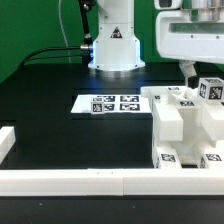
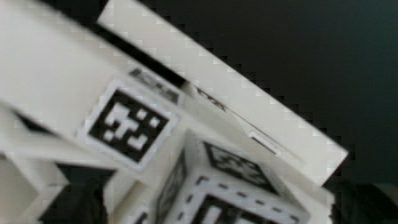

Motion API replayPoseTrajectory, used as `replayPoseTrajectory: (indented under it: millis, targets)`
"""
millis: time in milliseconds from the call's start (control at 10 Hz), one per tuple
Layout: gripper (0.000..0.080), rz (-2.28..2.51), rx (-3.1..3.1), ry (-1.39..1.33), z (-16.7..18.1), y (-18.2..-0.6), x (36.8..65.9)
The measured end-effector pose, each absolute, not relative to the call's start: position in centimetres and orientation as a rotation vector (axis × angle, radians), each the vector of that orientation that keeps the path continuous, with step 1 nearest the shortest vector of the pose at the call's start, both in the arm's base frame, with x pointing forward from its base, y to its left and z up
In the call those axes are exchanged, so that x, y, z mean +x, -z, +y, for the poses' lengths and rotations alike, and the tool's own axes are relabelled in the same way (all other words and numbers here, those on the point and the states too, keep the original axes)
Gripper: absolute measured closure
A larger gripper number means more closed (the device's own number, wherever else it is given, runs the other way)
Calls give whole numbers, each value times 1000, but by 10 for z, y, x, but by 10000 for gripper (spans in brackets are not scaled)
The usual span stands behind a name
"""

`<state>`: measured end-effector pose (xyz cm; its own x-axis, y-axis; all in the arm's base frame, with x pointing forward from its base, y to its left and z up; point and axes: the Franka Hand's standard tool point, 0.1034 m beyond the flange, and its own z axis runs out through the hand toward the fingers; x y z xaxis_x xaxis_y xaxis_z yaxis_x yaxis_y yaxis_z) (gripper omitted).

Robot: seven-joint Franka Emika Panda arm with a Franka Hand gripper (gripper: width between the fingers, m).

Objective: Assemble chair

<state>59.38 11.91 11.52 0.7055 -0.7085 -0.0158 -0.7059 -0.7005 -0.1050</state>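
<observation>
The chair's white blocky parts [image 1: 185,130] stand grouped at the exterior view's right, several of them bearing black-and-white tags. My gripper [image 1: 200,80] hangs just above them and is open around a small white tagged chair piece [image 1: 211,88]. One dark finger [image 1: 187,70] shows beside that piece. In the wrist view the tagged piece [image 2: 222,185] fills the space between the jaws of my gripper [image 2: 217,205]. A tagged white block [image 2: 125,120] and a long flat white panel [image 2: 231,90] lie close behind it. The fingertips are mostly hidden by blur.
The marker board [image 1: 115,103] lies flat on the black table left of the chair parts. Long white border rails run along the near edge [image 1: 80,180] and the left edge [image 1: 6,145]. The robot base [image 1: 115,45] stands at the back.
</observation>
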Motion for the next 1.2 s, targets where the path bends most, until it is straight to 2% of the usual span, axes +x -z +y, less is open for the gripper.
replayPoseTrajectory:
  millis: [300,400,600,700,800,900,1000,1200]
  targets:
    - [151,907,-2908,58,118,-115,594]
    - [151,503,-3055,92,118,-116,594]
    - [151,486,-3068,99,118,-116,595]
    - [263,503,-3066,98,118,-116,595]
    - [263,566,-3052,96,119,-116,595]
    - [445,717,-3016,91,119,-115,595]
    - [520,820,-2988,87,119,-115,595]
    - [520,1102,-2885,76,118,-115,596]
